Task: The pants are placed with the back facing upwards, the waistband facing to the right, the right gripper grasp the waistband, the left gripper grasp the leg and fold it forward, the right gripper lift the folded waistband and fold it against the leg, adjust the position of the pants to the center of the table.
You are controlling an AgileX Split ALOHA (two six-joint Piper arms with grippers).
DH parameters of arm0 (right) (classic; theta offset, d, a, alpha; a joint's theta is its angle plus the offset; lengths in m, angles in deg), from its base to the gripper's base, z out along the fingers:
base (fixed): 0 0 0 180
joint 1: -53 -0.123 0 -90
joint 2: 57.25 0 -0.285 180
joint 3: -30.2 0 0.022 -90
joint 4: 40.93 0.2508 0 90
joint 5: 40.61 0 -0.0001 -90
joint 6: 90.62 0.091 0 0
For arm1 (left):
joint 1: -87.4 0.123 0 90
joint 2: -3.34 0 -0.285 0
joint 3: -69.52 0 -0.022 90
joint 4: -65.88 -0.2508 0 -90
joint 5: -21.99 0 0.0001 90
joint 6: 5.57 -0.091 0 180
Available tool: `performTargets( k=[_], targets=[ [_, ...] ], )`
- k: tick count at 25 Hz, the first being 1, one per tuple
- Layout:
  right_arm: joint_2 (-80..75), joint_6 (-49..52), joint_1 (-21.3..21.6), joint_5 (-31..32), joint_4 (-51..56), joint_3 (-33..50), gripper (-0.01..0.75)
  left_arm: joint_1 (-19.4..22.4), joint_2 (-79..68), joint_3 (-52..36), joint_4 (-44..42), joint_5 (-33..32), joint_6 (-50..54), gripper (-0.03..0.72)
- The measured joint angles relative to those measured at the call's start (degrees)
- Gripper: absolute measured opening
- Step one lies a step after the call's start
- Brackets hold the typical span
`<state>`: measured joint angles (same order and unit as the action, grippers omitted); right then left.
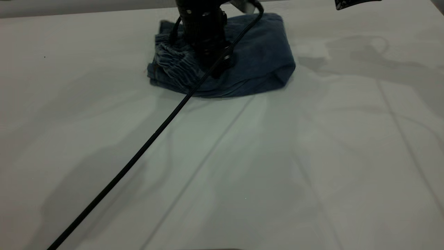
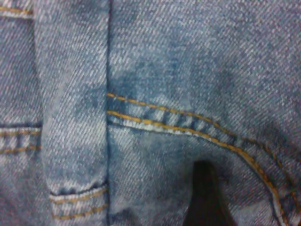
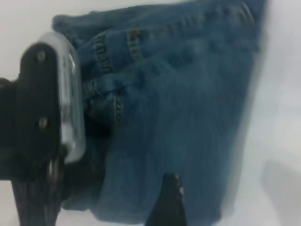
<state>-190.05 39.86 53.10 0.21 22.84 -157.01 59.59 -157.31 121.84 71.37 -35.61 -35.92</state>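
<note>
Bare table [image 1: 242, 173] up front. Pants [image 1: 256, 59] at 12 o'clock, already a compact bundle: both folds look done, centering left. Left gripper [image 1: 216, 67] down on them, grip unclear. Right gripper [image 3: 164, 207] beside, grip unclear.

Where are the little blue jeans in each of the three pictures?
Exterior view: the pants lie folded at the top middle, on the table, under the left gripper.
Left wrist view: denim fills the picture; a black fingertip sits on it.
Right wrist view: the folded bundle fills the middle.
Shared landmark: the tan stitching, also seen at.
</note>
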Motion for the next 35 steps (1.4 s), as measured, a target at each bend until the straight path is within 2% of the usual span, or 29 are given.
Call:
performTargets(
  k=[6, 16, 19, 26, 32, 35],
  targets=[
    [0.58, 0.0, 1.61, 1.74, -0.05, 0.0, 0.58, -0.06, 0.54, 0.05, 0.0, -0.42, 4.32, 0.44],
    [12.39, 0.56, 5.9, 7.87, -1.67, -1.52, 0.58, -0.16, 14.59, -0.01, -1.41, -9.43, 4.77, 0.44],
    [18.12, 1.73, 5.97, 9.31, -3.85, -1.59, 0.58, -0.16, 18.41, -0.01, -4.54, -9.58, 5.6, 0.44],
    [34.94, 11.76, 5.97, 17.63, -12.7, -1.59, 0.58, -0.16, 27.41, -0.01, -13.55, -9.58, 14.77, 0.44],
    [49.28, 22.04, 5.97, 24.77, -23.38, -1.59, 0.58, -0.16, 38.25, -0.13, -14.6, -9.58, 20.44, 0.44],
    [56.29, 27.93, 5.97, 29.24, -28.59, -1.59, 0.58, -0.16, 46.64, -2.9, -14.24, -9.58, 20.84, 0.44]
  ],
)
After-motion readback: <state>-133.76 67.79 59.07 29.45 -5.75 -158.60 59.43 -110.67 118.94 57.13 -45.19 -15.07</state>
